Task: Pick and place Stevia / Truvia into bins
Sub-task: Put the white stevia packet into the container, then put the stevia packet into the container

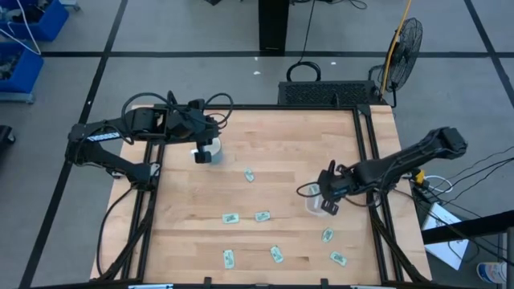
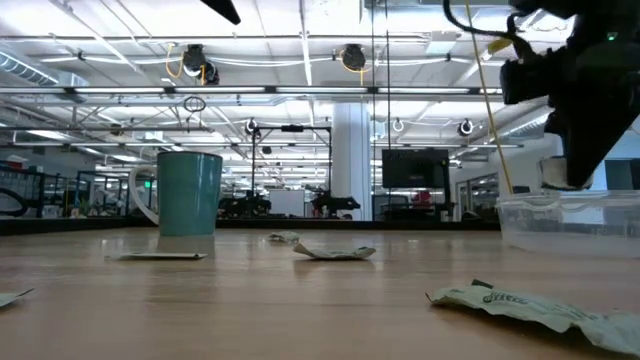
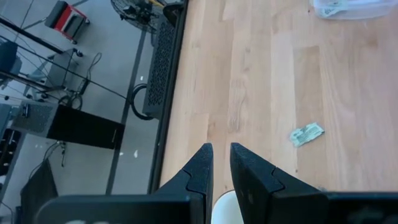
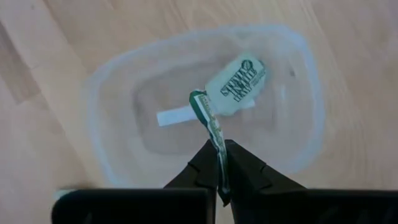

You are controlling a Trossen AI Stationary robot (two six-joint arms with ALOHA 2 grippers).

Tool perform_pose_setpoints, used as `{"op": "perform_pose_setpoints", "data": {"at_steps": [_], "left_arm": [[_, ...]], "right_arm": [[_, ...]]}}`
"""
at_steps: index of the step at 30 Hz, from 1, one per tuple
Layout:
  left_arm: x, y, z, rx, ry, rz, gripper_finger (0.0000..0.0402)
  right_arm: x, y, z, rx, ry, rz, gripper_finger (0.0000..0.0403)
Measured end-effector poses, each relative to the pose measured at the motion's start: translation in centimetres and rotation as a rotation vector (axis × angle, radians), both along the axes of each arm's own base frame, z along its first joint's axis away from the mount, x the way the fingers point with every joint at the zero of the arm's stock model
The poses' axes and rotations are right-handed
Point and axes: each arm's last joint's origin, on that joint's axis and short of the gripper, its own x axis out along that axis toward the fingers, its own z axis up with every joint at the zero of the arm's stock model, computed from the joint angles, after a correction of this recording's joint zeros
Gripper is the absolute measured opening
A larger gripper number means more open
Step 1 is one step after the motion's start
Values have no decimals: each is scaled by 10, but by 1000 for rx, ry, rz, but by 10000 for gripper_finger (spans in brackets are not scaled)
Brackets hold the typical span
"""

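Several pale green and white Stevia packets lie flat on the wooden table, among them one (image 1: 249,174) near the middle and one (image 1: 327,235) at the near right. The clear bin (image 1: 310,201) stands on the table at the right, with one packet (image 4: 239,84) lying in it. My right gripper (image 4: 219,149) hangs over the bin, shut on another packet (image 4: 210,121). My left gripper (image 3: 221,158) waits high above the teal mug (image 1: 205,152) at the far left, its fingers a narrow gap apart with nothing between them. My right gripper pinches one end of a Stevia packet (image 4: 217,144) between its two fingers. The fingers come from above, pointing steeply down. The packet shows edge-on, hangs below the fingertips over the bin's inside, and its free end (image 4: 199,99) is near the packet lying there.
The mug (image 2: 190,192) stands upright at the table's far left. Loose packets are scattered over the near half of the table (image 1: 231,217) (image 1: 276,254) (image 1: 338,258). Black frame rails (image 1: 373,160) run along the table's left and right sides.
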Motion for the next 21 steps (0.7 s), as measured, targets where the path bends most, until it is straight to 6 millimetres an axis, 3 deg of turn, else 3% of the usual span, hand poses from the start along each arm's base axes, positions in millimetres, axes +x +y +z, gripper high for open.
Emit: {"op": "perform_pose_setpoints", "data": {"at_steps": [11, 17, 21], "left_arm": [[0, 0, 0, -34, -22, 37, 60], [0, -1, 0, -68, -32, 38, 60], [0, -1, -1, -77, -24, 10, 60]], "right_arm": [[13, -6, -23, -51, 125, 65, 52], [14, -12, -21, -50, 118, 58, 99], [17, -14, -8, -48, 66, 82, 117]]}}
